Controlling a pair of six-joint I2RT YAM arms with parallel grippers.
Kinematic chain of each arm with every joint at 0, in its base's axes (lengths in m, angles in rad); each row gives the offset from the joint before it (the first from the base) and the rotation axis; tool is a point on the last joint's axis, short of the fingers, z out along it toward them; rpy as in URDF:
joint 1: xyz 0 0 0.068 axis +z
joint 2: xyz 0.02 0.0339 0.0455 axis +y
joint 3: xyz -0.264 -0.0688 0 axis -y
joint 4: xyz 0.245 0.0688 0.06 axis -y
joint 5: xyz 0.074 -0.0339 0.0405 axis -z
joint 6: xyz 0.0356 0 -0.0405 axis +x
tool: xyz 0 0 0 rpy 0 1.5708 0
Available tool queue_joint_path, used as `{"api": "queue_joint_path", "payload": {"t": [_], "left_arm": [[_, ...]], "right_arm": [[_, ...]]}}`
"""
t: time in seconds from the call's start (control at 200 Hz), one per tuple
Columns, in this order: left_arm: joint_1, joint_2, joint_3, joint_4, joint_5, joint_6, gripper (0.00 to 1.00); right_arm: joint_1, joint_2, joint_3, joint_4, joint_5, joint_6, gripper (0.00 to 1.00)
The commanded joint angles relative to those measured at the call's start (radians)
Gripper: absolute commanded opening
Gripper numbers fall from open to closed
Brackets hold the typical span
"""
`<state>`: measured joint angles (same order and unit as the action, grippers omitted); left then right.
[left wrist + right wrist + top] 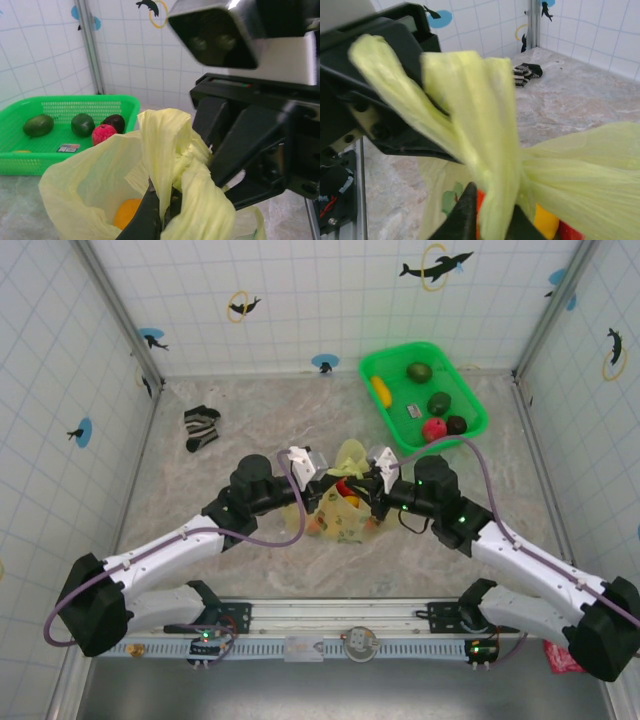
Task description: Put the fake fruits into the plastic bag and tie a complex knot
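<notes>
The pale-yellow plastic bag [340, 522] stands at the table's middle between both arms. Its handles [172, 145] rise bunched and crossed over each other; whether they form a tied knot I cannot tell. My left gripper [162, 192] is shut on one handle strip. My right gripper [493, 197] is closing on the other strip [470, 100], close beside the left one. Inside the bag lie fake fruits: an orange one [127, 212], a yellow one [545, 222] and a red one [570, 232]. From above, the left gripper [322, 487] and right gripper [372, 488] flank the bag's top.
A bright green basket [470, 390] at the back right holds a yellow fruit [381, 390], two green ones [419, 372], a red one [434, 429] and a dark one [456, 425]. A striped sock [200, 427] lies at the back left. Tiled walls close in three sides.
</notes>
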<state>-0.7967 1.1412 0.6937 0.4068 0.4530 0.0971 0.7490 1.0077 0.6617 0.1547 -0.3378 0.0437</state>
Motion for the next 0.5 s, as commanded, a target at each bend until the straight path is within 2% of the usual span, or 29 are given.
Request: {"api": "queue_joint_path", "payload": {"t": [0.0,0.18,0.21,0.495], "left_arm": [[0.007,-0.003,0.046,-0.041,0.042,0.011,0.00],[0.007,0.000,0.068,-0.091,0.066,0.042,0.05],[0.007,0.000,0.071,-0.096,0.067,0.044,0.05],[0.007,0.006,0.096,-0.141,0.078,0.083,0.10]], "right_arm": [[0.003,0.023,0.024,0.064,0.029,-0.010,0.11],[0.004,0.026,0.035,0.050,0.030,-0.024,0.07],[0.004,0.029,0.040,0.041,0.028,-0.029,0.04],[-0.002,0.032,0.066,0.006,0.017,-0.043,0.01]]}}
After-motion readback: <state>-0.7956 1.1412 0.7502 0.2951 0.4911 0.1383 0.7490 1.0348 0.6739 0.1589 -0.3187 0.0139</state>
